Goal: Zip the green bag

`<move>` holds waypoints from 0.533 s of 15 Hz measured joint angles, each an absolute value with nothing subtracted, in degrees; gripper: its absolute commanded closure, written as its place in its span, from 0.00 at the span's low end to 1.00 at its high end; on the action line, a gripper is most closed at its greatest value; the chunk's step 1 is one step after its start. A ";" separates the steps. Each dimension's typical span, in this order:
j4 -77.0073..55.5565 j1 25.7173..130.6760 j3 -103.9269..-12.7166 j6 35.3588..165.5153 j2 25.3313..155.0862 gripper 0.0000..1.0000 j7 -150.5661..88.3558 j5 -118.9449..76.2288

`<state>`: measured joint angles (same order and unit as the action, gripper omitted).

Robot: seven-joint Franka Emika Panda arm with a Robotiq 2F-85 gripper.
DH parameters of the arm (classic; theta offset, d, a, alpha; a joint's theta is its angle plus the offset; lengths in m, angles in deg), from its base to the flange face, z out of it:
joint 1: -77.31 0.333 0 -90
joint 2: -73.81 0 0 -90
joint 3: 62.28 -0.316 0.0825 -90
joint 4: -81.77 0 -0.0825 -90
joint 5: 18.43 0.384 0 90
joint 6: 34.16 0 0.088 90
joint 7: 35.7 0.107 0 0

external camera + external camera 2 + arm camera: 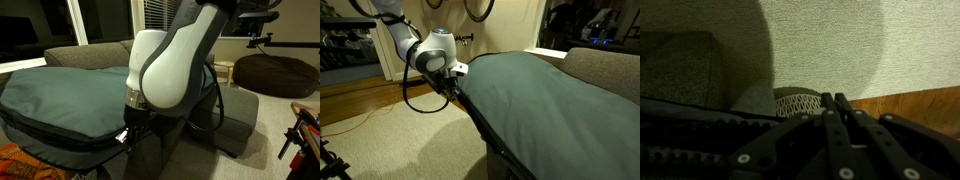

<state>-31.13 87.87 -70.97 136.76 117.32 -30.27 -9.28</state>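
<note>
The green bag (60, 95) is a large padded teal bag lying flat on the sofa; it shows in both exterior views (540, 95). A dark zipper band (60, 135) runs along its edge (485, 125). My gripper (125, 135) is at the bag's edge, right on the zipper band (453, 85). In the wrist view its fingers (835, 97) are nearly closed with a small gap. Whether a zipper pull sits between them is hidden. The dark toothed band (690, 140) lies at lower left in the wrist view.
The grey sofa (90, 52) is under and behind the bag (605, 65). A brown beanbag (275, 72) sits at the back. A grey cushion block (235, 120) is beside the arm. Carpet (840, 40) and wood floor (350, 100) lie below, with an orange cable (360, 120).
</note>
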 measured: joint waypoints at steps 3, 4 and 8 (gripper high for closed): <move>-31.13 87.85 -70.98 136.76 117.16 0.95 -29.19 -8.96; -31.17 87.84 -70.97 136.76 117.04 0.95 -28.68 -8.94; -31.59 87.86 -70.91 136.76 116.37 0.95 -27.15 -8.91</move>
<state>-31.59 87.86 -70.91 136.76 116.37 -27.15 -8.91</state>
